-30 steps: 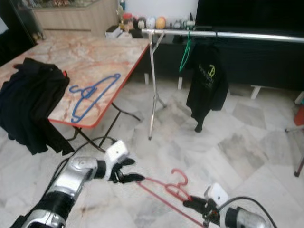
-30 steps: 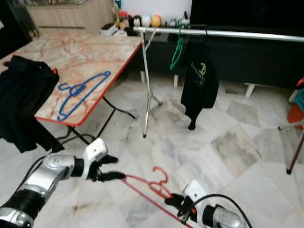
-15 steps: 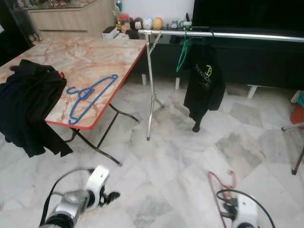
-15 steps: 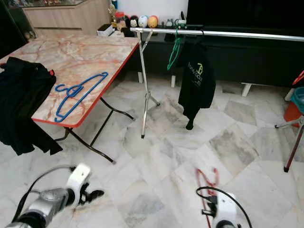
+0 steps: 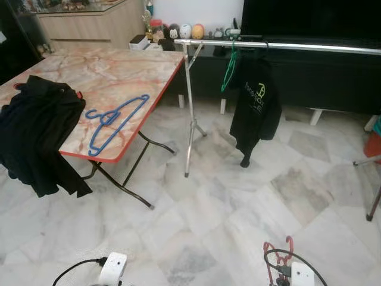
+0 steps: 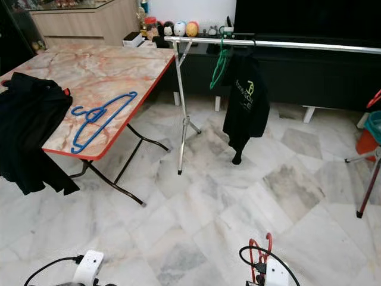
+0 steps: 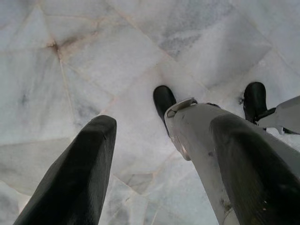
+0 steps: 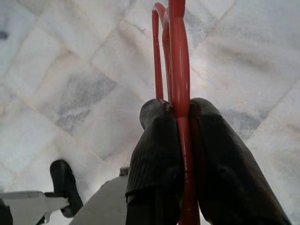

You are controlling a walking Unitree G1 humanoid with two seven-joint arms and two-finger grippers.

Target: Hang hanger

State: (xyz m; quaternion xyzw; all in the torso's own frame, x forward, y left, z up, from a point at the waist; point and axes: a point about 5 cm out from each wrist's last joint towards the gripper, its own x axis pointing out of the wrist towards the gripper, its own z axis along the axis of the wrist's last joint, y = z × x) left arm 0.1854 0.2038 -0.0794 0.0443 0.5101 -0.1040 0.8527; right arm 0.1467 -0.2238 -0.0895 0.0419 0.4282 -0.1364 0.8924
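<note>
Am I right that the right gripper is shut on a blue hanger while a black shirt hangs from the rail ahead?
Not quite. The hanger clamped in the right gripper is red, as the right wrist view shows. The blue hanger lies on the table, seen in the left eye view. The rest holds: a black shirt hangs from the rail ahead.

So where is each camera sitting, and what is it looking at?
Left eye view: on the head, looking down at the marble table, clothes rail and floor; both wrists peek in at the bottom.
Right eye view: beside it, same scene.
Left wrist view: on the left arm, looking along the open left hand at the floor tiles and the robot's feet.
Right wrist view: on the right arm, looking along the right hand pinching the red hanger.
Shared: the red hanger shows in both eye views too.
</note>
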